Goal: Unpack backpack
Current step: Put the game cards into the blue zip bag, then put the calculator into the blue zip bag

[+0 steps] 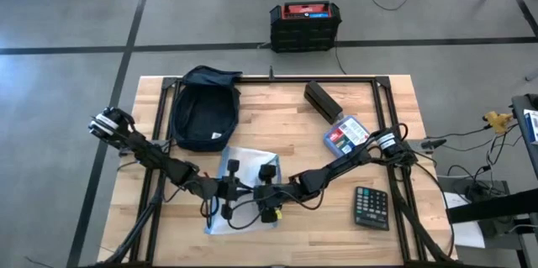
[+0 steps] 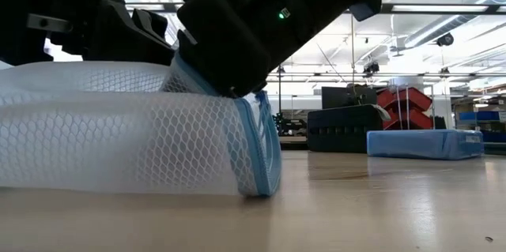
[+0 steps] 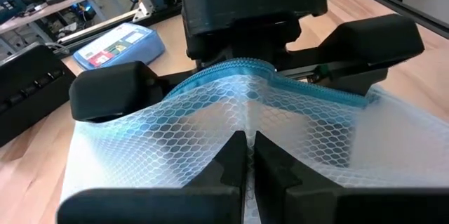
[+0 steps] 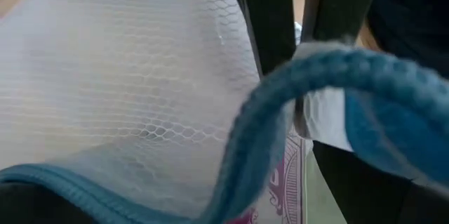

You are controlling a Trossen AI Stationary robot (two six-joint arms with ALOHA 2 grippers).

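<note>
Both grippers meet over a white mesh pouch (image 1: 244, 186) with blue zipper trim, lying at the front centre of the wooden table (image 1: 395, 104). Left gripper (image 3: 250, 155): fingers pressed together, pinching a fold of the mesh. Right gripper (image 1: 267, 192): sits on the pouch's zipper edge, just beside the left gripper; cannot tell from any view whether its fingers are apart or together. Right wrist view shows the blue zipper band (image 4: 316, 76) arched up close to the lens, with purple print on something inside the pouch, not legible. The backpack (image 1: 203, 108), dark navy, lies flat at the rear left of the table, well apart from both grippers; small white mark near its lower edge, unreadable. Also on the table: a black bar-shaped box (image 1: 323, 101) at rear centre, a blue box (image 1: 345, 134) with a red label (text too small to read) beside it, and a calculator (image 1: 371, 207) at front right. Black crate with red top (image 1: 305, 26) on the floor beyond the table.
</note>
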